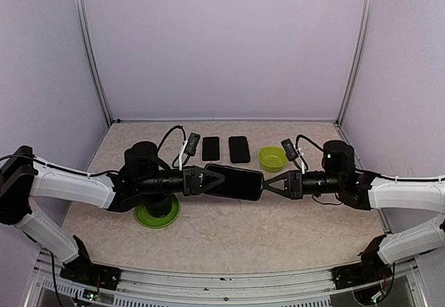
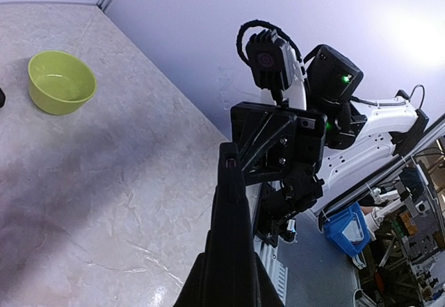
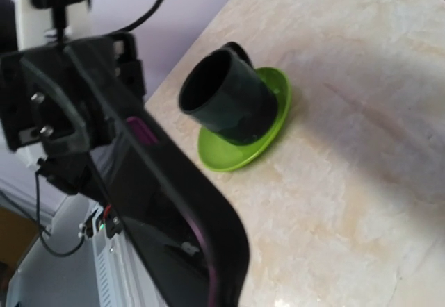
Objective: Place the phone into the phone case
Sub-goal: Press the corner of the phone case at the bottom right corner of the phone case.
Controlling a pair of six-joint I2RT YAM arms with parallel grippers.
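Observation:
A black phone case (image 1: 233,182) hangs flat in the air over the middle of the table. My left gripper (image 1: 215,179) is shut on its left end, and in the left wrist view the case (image 2: 231,237) runs edge-on out from between the fingers. My right gripper (image 1: 263,184) is shut, its tips against the case's right end; whether they pinch the rim is hidden. In the right wrist view the case (image 3: 174,203) fills the lower left, with a thin purple line inside its rim that may be the phone. My right fingers do not show there.
Two flat black slabs (image 1: 211,148) (image 1: 239,149) lie side by side at the back of the table. A small green bowl (image 1: 272,158) sits to their right. A dark cup (image 3: 229,102) stands on a green saucer (image 1: 156,213) under my left arm.

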